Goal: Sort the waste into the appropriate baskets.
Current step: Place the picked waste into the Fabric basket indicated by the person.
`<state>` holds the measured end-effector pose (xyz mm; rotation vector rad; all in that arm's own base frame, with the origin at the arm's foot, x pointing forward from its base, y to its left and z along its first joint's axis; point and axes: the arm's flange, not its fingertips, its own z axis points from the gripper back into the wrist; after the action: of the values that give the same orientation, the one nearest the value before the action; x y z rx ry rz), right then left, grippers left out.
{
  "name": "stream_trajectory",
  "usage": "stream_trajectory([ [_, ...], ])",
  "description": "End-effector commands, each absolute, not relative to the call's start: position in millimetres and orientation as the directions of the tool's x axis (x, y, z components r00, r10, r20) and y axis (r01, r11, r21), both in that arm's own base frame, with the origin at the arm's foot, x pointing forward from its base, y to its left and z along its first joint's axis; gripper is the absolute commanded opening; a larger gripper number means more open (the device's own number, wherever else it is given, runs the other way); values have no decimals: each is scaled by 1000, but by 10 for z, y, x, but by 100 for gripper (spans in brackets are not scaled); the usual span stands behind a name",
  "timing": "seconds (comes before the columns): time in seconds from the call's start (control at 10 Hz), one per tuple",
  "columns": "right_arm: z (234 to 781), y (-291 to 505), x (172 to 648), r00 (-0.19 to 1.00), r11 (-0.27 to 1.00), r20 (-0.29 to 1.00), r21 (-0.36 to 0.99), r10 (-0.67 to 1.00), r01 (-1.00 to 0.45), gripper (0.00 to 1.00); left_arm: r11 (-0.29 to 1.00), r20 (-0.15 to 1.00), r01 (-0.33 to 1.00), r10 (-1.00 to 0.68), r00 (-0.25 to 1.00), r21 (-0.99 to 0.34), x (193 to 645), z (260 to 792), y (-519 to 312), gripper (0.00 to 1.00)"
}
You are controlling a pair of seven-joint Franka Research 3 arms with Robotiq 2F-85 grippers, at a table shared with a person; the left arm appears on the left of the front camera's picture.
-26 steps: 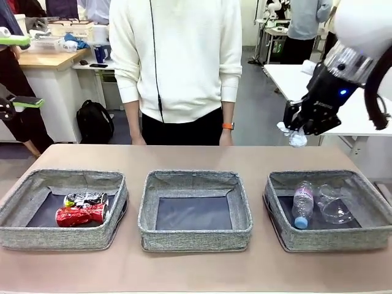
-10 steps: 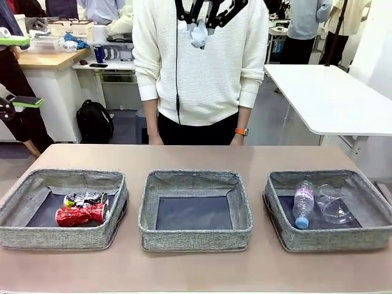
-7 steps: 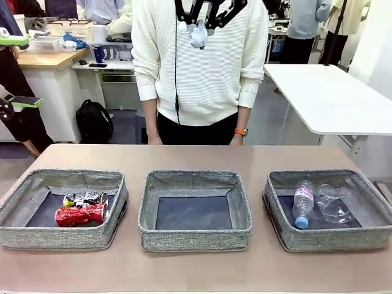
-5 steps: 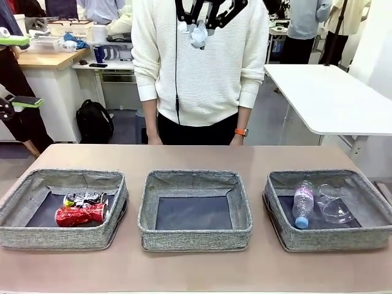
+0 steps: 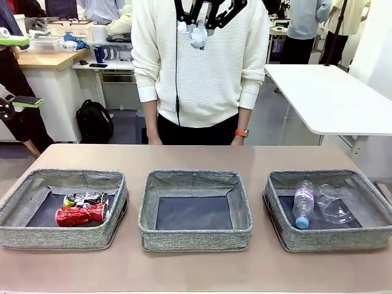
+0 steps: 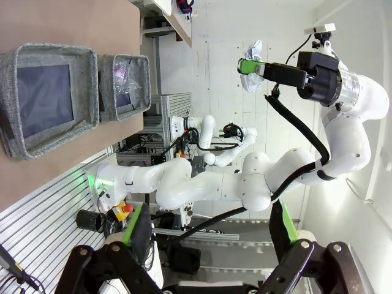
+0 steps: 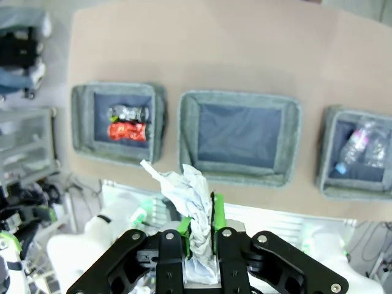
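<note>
Right wrist view, right claw point(image 7: 201, 236) clenching crumpled white paper ball point(image 7: 187, 196), wrinkled and greyish, hanging high above the worktop point(image 7: 245, 49) and middle basket point(image 7: 239, 137), left claw point(image 6: 208, 257) standing spread, holding nothing

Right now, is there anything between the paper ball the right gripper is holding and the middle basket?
Nothing visible. The right gripper holds the paper ball high above the table, and the middle basket below is open and uncovered.

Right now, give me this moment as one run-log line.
right gripper: shut on paper ball, high above middle basket | left gripper: open | cans: left basket
</note>
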<state>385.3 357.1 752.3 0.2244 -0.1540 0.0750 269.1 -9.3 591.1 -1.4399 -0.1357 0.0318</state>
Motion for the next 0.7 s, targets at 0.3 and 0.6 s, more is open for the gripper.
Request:
stream_trajectory([
  [0.3, 7525, 3558, 3836, 985, 973, 165, 212, 53, -88, 8, 135, 91, 78, 88, 992, -988, 2680, 5905, -62, 100],
  [0.6, 7525, 3558, 3836, 985, 973, 165, 212, 53, -88, 8, 135, 91, 78, 88, 992, -988, 2680, 5905, -62, 100],
])
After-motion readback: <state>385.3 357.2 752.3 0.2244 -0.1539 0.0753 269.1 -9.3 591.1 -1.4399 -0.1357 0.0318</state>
